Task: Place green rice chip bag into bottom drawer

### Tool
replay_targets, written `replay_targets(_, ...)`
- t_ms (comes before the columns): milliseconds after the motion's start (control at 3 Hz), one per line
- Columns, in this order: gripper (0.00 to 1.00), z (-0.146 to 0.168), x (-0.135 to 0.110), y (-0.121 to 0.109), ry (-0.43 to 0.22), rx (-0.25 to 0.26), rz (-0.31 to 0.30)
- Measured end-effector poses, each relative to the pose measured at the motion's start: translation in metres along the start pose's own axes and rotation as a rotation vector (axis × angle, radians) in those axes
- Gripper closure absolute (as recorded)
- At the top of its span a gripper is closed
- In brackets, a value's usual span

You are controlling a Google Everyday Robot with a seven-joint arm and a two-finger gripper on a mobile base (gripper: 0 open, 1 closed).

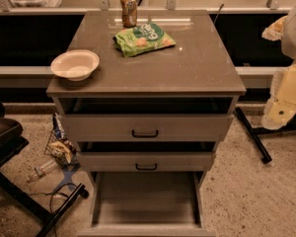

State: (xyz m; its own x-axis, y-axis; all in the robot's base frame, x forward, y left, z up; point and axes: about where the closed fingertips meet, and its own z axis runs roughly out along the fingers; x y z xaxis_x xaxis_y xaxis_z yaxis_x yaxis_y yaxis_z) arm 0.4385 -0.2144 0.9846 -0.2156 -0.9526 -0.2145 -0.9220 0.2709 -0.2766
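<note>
The green rice chip bag [144, 38] lies flat on the brown top of the drawer cabinet [197, 63], near the back and just in front of a brownish drink can [129, 10]. The bottom drawer [145, 201] is pulled out wide, a shallow grey tray with nothing in it. My gripper [275, 29] is at the right edge of the view, well above the cabinet top and well to the right of the bag, apart from it. The pale arm [288, 90] is above it.
A white bowl [75, 64] sits at the front left of the cabinet top. The two upper drawers [145, 128] with black handles stand slightly open. A wire basket with litter [59, 144] and a bottle lie on the floor at left. A dark chair [5, 137] is at the far left.
</note>
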Motion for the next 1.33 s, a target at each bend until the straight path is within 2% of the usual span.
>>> replay_targets(333, 0.0, 0.001, -0.003, -0.002, -0.01, 0.005, -0.005)
replay_targets(667, 0.0, 0.005, -0.015, -0.012, -0.058, 0.026, -0.026)
replay_targets(1000, 0.0, 0.021, -0.056, -0.049, -0.154, 0.053, -0.139)
replay_targets(1333, 0.0, 0.036, -0.1, -0.091, -0.218, 0.074, -0.252)
